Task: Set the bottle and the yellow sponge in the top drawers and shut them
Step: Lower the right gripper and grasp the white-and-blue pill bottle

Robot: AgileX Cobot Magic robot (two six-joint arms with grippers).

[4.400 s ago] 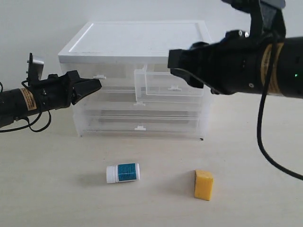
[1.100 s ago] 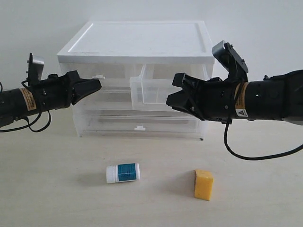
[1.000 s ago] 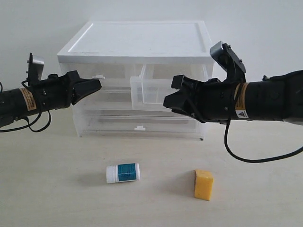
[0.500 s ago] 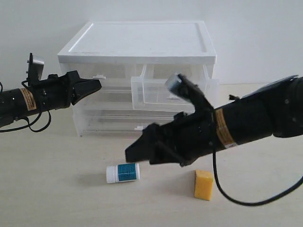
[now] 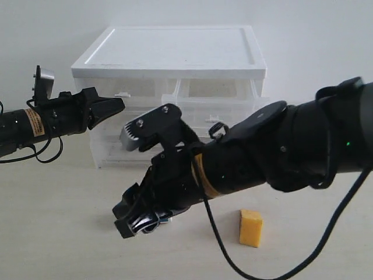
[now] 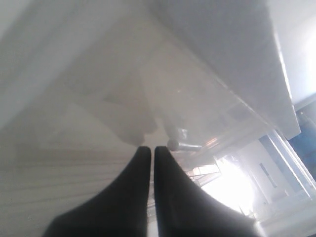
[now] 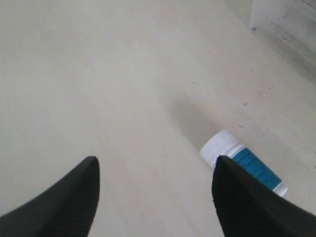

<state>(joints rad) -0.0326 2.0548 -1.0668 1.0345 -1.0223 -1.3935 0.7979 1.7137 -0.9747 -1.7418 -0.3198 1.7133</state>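
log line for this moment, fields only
right gripper: open, near bottle, not gripping | left gripper: shut, at cabinet front | yellow sponge: on table

The pale beige matte worktop (image 5: 52,233) carries a translucent plastic drawer cabinet with a white top (image 5: 175,49) towards the back. In front of it, a small yellow foam sponge block (image 5: 250,228) stands on the surface. A small white cylindrical bottle with a teal-blue label (image 7: 244,165) lies on its side.
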